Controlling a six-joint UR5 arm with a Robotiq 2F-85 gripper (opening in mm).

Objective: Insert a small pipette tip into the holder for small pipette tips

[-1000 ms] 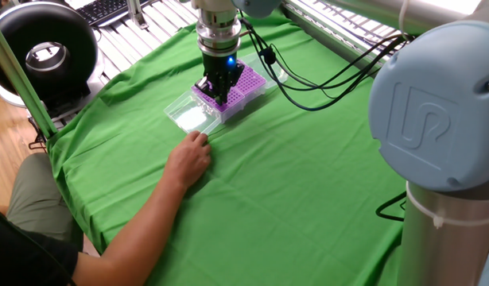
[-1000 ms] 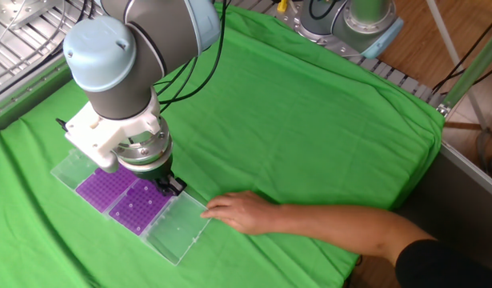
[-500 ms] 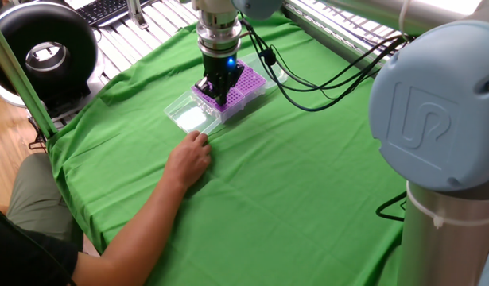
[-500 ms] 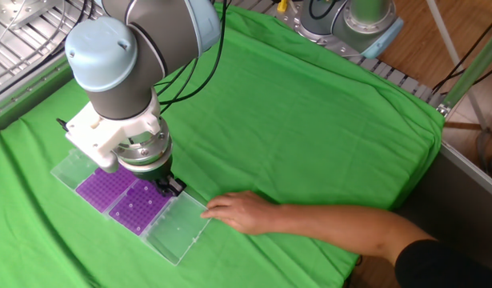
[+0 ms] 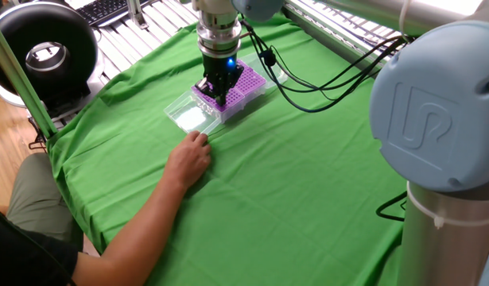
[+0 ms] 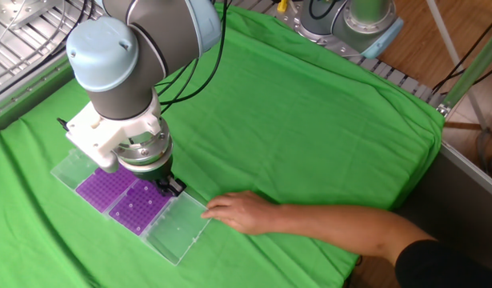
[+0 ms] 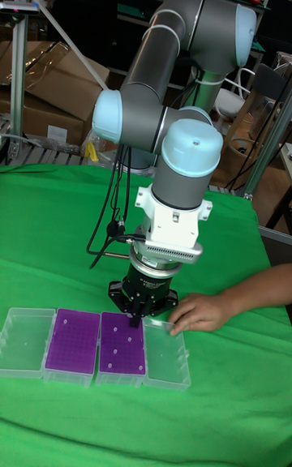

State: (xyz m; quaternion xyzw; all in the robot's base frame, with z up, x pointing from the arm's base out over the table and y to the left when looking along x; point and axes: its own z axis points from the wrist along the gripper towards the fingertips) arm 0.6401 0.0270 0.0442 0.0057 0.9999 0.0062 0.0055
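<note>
Nothing has shifted over the last second: your jaws (image 7: pixel 135 323) stay low over the purple tip holder (image 7: pixel 122 344) directly beneath them (whether they pinch a pipette tip I cannot tell), so the insertion looks stalled or just seating.

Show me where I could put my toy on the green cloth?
The wide bare green cloth beyond the person's hand is free. It's crowded around the purple pipette tip holder, where the end effector hovers.
</note>
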